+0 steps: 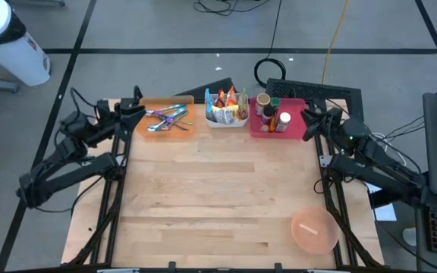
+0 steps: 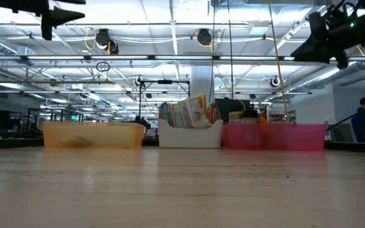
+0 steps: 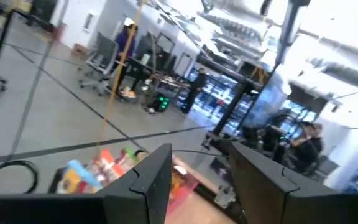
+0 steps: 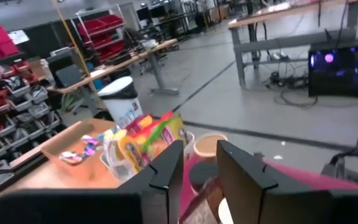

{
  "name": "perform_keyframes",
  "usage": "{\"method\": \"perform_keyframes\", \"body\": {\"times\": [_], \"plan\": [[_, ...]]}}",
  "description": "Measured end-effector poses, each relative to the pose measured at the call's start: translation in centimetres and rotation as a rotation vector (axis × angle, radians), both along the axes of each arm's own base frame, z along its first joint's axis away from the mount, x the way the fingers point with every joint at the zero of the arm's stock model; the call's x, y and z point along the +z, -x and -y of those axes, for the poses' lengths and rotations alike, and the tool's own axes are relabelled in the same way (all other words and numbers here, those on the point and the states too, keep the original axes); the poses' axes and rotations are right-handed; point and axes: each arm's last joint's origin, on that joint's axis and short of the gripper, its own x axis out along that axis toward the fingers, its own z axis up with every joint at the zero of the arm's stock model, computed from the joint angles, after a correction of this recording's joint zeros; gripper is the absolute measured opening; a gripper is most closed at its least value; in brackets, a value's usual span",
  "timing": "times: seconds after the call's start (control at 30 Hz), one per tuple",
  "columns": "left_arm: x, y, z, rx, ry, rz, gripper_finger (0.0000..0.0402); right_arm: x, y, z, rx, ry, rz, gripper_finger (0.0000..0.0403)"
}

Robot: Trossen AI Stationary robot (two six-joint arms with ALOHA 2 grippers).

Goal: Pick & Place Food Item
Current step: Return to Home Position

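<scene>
Several colourful food packets (image 1: 227, 105) stand upright in a white bin (image 1: 226, 120) at the middle of the table's far edge; they also show in the right wrist view (image 4: 148, 140). My left gripper (image 1: 133, 108) hovers open, high above the table's far left corner, next to the orange bin (image 1: 165, 125). My right gripper (image 1: 309, 120) hovers mostly shut, high at the far right, beside the pink bin (image 1: 294, 129). Each pair of fingers (image 3: 160, 174) (image 4: 169, 165) points about level, with nothing between them.
The orange bin holds coloured utensils (image 1: 165, 115). The pink bin holds jars and bottles (image 1: 273, 114). A pale orange bowl (image 1: 314, 231) sits near the table's front right corner. Bare wood (image 1: 218, 197) spans the table's middle. People sit at desks in the room beyond.
</scene>
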Motion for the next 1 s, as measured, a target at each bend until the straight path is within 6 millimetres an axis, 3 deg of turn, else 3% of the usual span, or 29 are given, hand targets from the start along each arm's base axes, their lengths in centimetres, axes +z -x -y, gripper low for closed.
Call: {"method": "perform_keyframes", "body": {"times": [0.4, 0.6, 0.83, 1.0], "plan": [[-2.9, -0.2, -0.3, 0.051, -0.002, -0.094, 0.0166, -5.8, -2.2, 0.5, 0.048, -0.043, 0.135, 0.0088], [-4.4, -0.7, -0.7, 0.049, 0.03, -0.072, 0.0166, -7.7, -2.8, 0.1, 0.008, -0.051, 0.043, 0.0088], [-4.4, -0.7, -0.6, 0.05, 0.029, -0.067, 0.0166, -10.4, -3.0, -0.2, 0.02, -0.088, -0.007, 0.0089], [-4.4, -0.7, -0.6, 0.05, 0.024, -0.078, 0.0166, -10.1, -3.0, -0.3, 0.034, -0.014, 0.02, 0.0089]]}}
